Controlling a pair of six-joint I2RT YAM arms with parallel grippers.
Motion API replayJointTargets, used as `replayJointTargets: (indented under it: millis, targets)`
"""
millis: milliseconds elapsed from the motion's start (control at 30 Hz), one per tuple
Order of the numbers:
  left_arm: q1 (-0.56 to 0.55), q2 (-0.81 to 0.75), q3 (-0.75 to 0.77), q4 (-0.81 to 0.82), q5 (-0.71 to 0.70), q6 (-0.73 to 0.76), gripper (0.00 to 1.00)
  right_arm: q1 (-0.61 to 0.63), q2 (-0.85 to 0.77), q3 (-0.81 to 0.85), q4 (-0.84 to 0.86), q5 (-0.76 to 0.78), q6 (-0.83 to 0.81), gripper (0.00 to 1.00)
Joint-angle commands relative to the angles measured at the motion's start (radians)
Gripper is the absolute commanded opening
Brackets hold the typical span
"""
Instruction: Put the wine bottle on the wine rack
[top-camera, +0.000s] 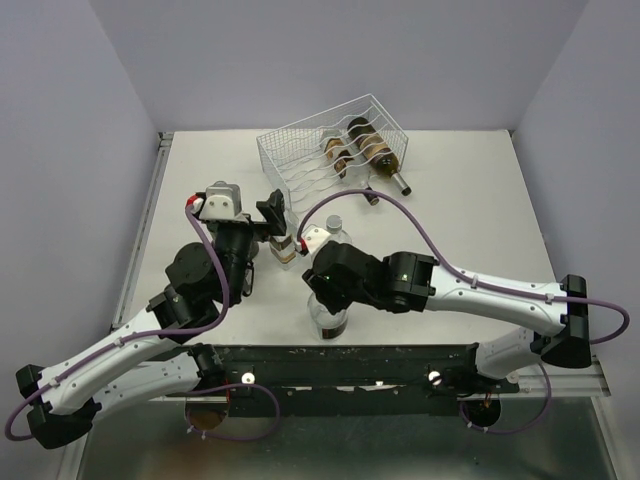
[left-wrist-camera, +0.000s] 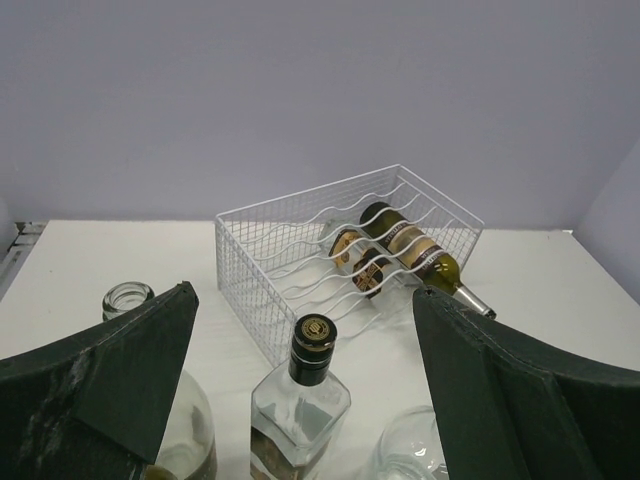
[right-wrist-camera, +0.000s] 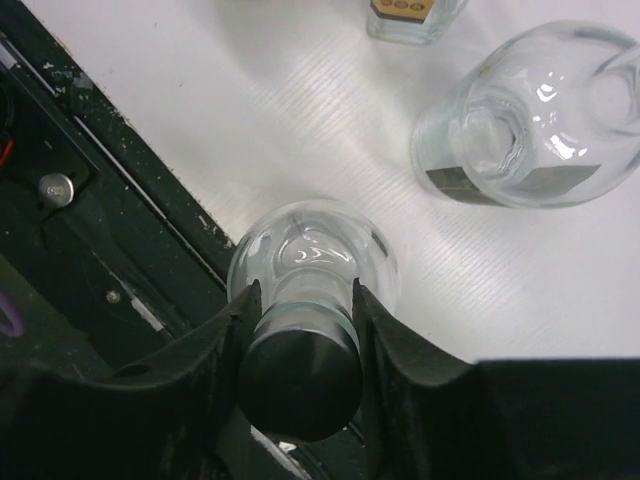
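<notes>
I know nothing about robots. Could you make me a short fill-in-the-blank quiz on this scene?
The wine rack already holds ___ bottles. The right gripper has a finger on each side of the neck of a clear bottle with a ___ cap. The left gripper has its jaws ___.
Missing words: two; black; open.

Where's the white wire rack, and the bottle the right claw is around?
wine rack (left-wrist-camera: 245, 265), left wrist view, near mesh wall.
black-capped bottle (right-wrist-camera: 300, 378), right wrist view, its black cap.

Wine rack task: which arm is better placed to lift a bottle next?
Right. The right gripper hugs the neck of the black-capped clear bottle at the near edge of the table; the left gripper hangs open, holding nothing.
</notes>
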Motion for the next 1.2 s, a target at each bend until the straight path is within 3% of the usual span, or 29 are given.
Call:
replayJointTargets:
  millis: [0,167,200,400,667,867,1167]
  targets:
    - [-0.002,-0.04,-0.037,0.05,-0.074,-0.003,0.99,0.002,0.033,0.027,-0.022,0.064,0.046,0.41]
    - [-0.002,-0.059,-0.057,0.078,-0.088,0.002,0.99,-0.001,0.028,0.032,-0.054,0.118,0.078,0.11]
    - [-0.002,-0.059,-0.057,0.079,-0.088,0.002,0.99,0.001,0.025,0.033,-0.062,0.129,0.08,0.01]
    - [-0.002,-0.056,-0.061,0.076,-0.072,-0.009,0.99,-0.059,-0.03,-0.023,-0.033,0.077,0.146,0.01]
    - [-0.002,-0.042,-0.069,0.009,-0.02,-0.083,0.99,-0.313,-0.265,-0.317,0.201,-0.202,0.224,0.01]
    - [-0.002,-0.008,-0.066,-0.202,0.059,-0.239,0.99,-0.432,-0.323,-0.528,0.389,-0.448,0.266,0.01]
    - [-0.002,-0.034,-0.168,-0.493,0.182,-0.556,0.99,-0.475,-0.291,-0.741,0.58,-0.595,0.263,0.0]
